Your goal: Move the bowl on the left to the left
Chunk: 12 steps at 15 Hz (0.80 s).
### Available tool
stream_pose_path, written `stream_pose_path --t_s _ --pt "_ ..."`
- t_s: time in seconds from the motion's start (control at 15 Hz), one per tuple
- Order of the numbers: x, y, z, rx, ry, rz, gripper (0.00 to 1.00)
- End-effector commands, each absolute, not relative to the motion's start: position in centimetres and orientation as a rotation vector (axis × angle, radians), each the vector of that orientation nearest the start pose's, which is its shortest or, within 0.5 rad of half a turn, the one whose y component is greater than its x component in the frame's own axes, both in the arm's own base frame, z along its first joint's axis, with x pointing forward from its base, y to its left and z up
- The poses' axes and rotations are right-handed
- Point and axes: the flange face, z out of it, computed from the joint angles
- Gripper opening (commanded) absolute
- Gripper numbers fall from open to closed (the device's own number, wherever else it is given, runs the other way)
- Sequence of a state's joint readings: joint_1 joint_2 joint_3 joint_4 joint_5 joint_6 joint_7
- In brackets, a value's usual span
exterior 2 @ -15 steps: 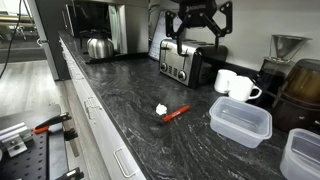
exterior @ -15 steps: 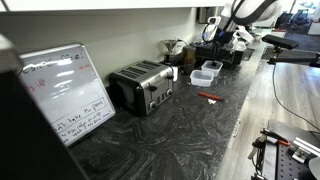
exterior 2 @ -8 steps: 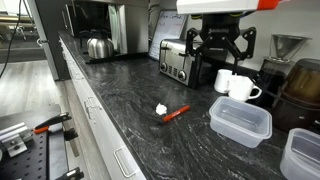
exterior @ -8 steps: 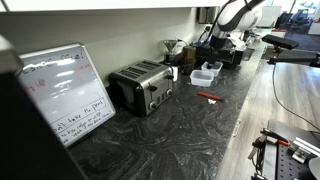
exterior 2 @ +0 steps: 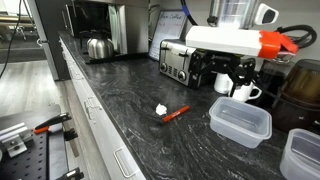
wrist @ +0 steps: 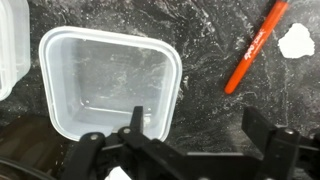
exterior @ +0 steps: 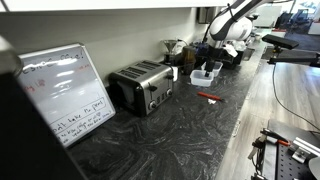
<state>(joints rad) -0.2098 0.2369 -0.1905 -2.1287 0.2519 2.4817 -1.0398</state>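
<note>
Translucent bluish plastic identifies the bowl (wrist: 110, 85), which lies left of centre in the wrist view on the dark marbled counter (wrist: 200, 30). A whiter-rimmed tub (wrist: 8, 40) sits just beside it, cut off by the left edge. Below centre the claw (wrist: 193, 140) hangs spread and empty, one finger (wrist: 135, 120) in front of the bowl's near wall, its partner over bare counter. Farther right lie a red marker (wrist: 256, 47) and a white scrap (wrist: 297, 40), well apart from the bowl. The step in hand is judged to be the approach for a grasp. A clean descent would place one finger inside the near wall and one outside, then pinch gently, since the thin wall probably flexes, and carry the bowl low, clear of the neighbouring tub. Both fingertips show in full, but height above the rim cannot be told. In an exterior view the claw shows below the arm (exterior 2: 235, 40), and the bowl (exterior 2: 240, 120) shows plainly.
</note>
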Motion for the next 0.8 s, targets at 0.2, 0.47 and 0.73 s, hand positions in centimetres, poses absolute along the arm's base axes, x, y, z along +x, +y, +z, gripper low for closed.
stream_pose_path --t_s 0.2,0.47,0.73 --pt "55.3 -24.3 28.0 -3.018 -0.705 -0.255 1.0" --pt "55.7 -23.5 26.4 -3.01 -0.72 -0.221 1.0" --pt "56.0 -23.1 25.1 -3.004 -0.717 -0.196 1.0"
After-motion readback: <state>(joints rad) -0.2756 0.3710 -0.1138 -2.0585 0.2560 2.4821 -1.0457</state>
